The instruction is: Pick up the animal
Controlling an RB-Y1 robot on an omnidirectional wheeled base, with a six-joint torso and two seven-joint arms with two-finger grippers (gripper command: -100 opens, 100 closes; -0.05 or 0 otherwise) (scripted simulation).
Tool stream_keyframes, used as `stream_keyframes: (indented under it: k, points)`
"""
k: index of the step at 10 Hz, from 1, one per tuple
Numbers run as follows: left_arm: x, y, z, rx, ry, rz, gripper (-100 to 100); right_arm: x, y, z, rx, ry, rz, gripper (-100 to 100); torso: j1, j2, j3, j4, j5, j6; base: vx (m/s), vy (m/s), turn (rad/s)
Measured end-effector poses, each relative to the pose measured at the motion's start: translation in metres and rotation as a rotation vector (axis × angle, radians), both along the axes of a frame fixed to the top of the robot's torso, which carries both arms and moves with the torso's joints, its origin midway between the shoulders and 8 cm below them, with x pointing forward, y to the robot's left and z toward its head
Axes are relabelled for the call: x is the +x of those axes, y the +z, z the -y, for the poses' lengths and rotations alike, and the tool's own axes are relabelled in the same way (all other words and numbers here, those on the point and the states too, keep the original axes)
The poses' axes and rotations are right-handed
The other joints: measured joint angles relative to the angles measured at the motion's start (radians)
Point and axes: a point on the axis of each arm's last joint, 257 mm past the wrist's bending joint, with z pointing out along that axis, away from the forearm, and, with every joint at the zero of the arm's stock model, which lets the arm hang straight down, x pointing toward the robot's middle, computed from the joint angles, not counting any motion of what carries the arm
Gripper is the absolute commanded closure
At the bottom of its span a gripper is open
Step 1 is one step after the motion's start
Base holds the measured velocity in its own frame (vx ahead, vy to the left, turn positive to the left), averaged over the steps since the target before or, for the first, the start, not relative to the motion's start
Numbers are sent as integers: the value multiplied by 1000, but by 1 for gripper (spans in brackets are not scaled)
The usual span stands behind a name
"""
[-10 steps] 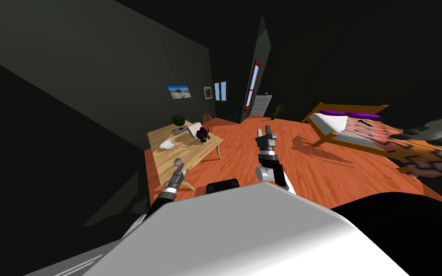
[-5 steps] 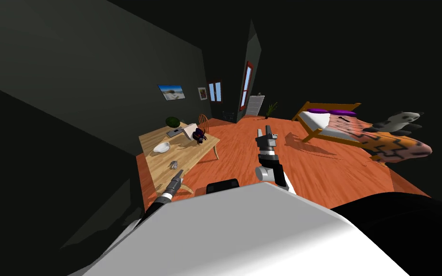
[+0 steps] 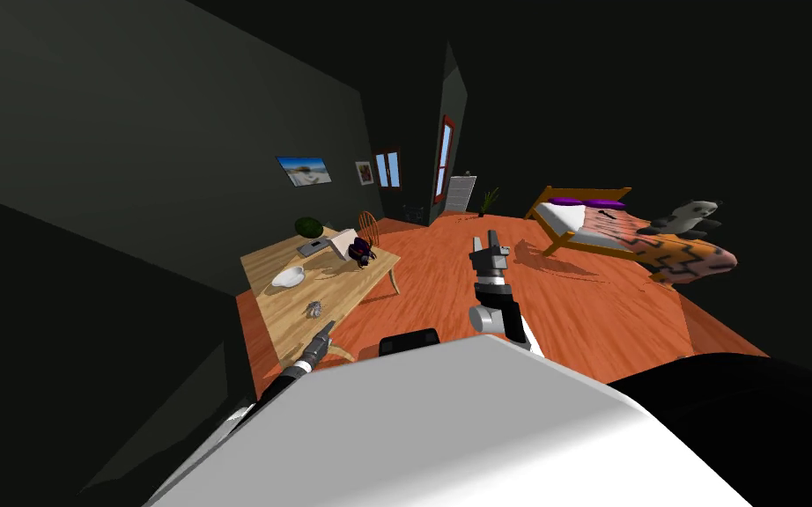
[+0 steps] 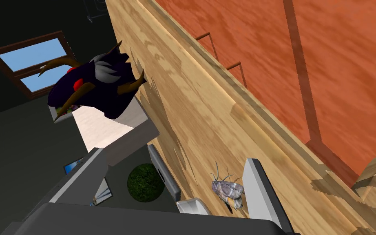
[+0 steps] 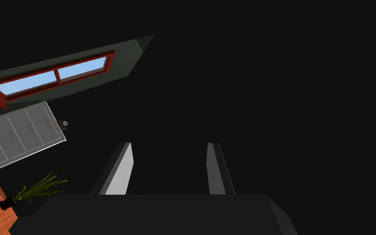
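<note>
Grey moth (image 4: 227, 191) on wooden table (image 4: 191, 106), just beside one finger of left gripper (image 4: 174, 157) | fingers spread wide, holding nothing | right gripper (image 5: 169, 143) likewise spread, empty | grasp not yet made; clamping, lifting remain.

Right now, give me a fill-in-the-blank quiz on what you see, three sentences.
The left end effector, pointing toward the grey moth on the table, is ____. The bowl on the table is coloured ____. The pillows on the bed are coloured ____.
Missing: open; white; purple.
</note>
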Motion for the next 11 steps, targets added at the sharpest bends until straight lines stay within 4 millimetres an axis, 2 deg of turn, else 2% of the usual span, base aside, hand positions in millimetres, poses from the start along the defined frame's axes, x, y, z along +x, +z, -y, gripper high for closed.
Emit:
stream_keyframes:
  k: [3,6,11]
  points:
    - [-20,-32,-29,72,-7,-137,-100,0,0,0,0,0,0,0,4,-2,-1,0,1,0,41,70,-180]
    - [-33,-46,-54,138,-20,-227,-100,0,0,0,0,0,0,0,3,-2,-1,0,1,0,44,72,-193]
    - [-62,-67,-118,300,-39,-420,-100,0,0,0,0,0,0,0,4,-3,-2,-1,1,0,55,99,-201]
